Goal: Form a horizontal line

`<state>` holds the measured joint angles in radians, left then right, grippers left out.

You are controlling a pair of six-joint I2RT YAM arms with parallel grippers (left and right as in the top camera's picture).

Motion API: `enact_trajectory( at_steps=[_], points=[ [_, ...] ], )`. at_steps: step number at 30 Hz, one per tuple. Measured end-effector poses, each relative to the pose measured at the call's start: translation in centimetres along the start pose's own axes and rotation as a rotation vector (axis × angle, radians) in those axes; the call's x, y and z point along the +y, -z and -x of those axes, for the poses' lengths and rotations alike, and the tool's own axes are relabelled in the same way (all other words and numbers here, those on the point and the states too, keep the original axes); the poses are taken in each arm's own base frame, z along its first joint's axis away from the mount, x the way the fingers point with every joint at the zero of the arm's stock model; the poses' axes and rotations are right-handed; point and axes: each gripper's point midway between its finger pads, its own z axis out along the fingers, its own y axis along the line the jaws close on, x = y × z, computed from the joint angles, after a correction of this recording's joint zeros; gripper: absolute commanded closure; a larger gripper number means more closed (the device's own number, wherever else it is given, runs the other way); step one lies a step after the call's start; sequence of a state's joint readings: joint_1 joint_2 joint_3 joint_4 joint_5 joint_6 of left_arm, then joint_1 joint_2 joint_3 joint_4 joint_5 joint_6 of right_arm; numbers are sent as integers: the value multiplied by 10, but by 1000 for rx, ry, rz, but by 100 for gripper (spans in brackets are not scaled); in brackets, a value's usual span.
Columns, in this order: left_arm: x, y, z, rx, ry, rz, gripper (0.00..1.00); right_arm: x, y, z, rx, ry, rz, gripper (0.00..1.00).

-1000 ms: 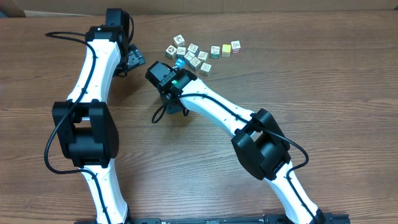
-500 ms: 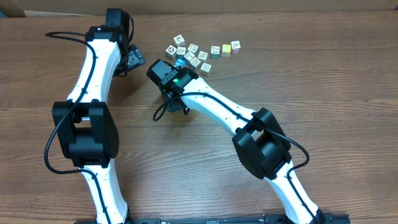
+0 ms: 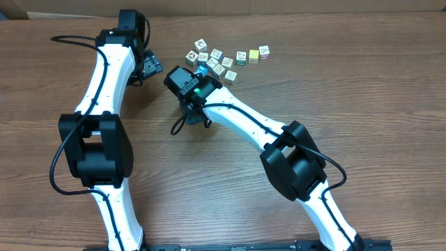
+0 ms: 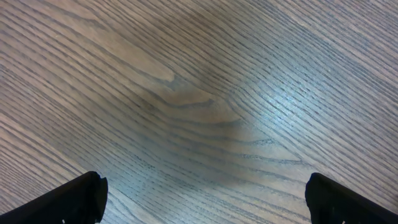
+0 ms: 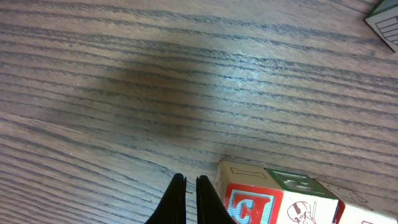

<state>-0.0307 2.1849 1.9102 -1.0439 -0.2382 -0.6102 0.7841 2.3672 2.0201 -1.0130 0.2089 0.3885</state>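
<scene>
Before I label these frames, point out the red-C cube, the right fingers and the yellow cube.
Red-C cube (image 5: 252, 204): right wrist view, lettered face.
Right fingers (image 5: 176, 202): right wrist view, both fingertips.
Yellow cube (image 3: 254, 56): overhead view, top face.

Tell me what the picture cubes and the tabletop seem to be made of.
Picture cubes: probably wood, painted matte cream with printed red and green pictures. Their edges are crisp and square, but no bare grain shows.
Tabletop: wood or wood-look laminate with a semi-gloss finish. It shows long straight grain lines and a soft glare of light.
</scene>
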Motion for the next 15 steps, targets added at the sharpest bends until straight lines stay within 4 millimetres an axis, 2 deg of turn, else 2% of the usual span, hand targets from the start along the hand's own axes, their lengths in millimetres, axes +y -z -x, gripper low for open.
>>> enact_trajectory(
  at_steps=[15],
  points=[
    [0,0,0,0,0,0,0,-2,-7,-6,25,5,-13,96]
  ],
)
